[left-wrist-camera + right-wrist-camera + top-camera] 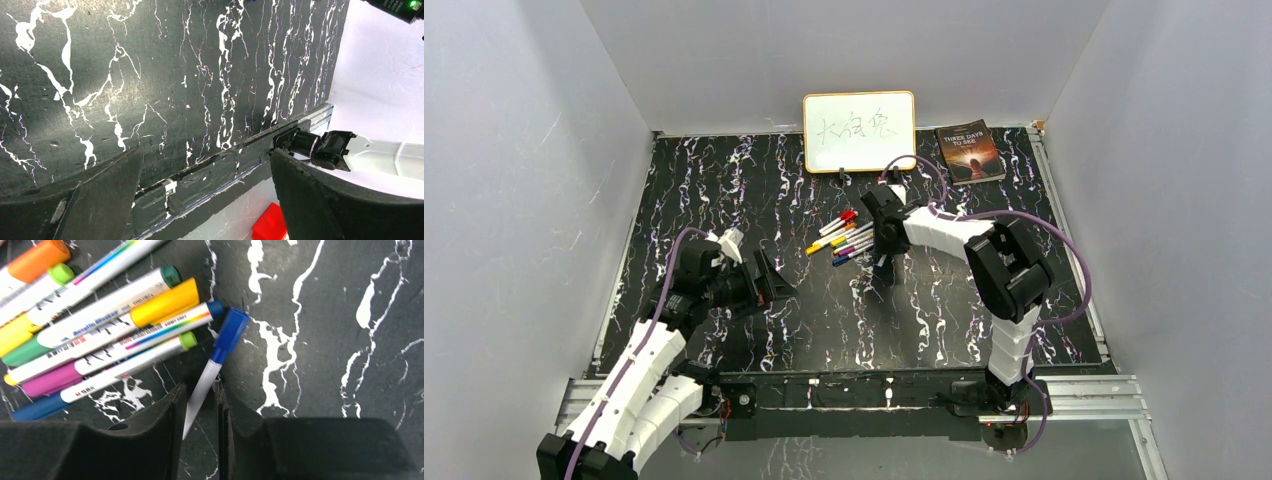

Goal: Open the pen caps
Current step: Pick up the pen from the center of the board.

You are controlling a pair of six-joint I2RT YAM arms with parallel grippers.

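Black table: right end effector is closing around blue-capped pen; left end effector spread.

Roughly ten pens are counted, most heaped together and one lying apart at the heap's right; overlap prevents an exact figure. One whiteboard and one book are counted at the far side.

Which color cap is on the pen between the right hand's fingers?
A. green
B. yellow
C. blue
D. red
C: in the right wrist view, the pen lying between the right hand's fingers has a blue cap.
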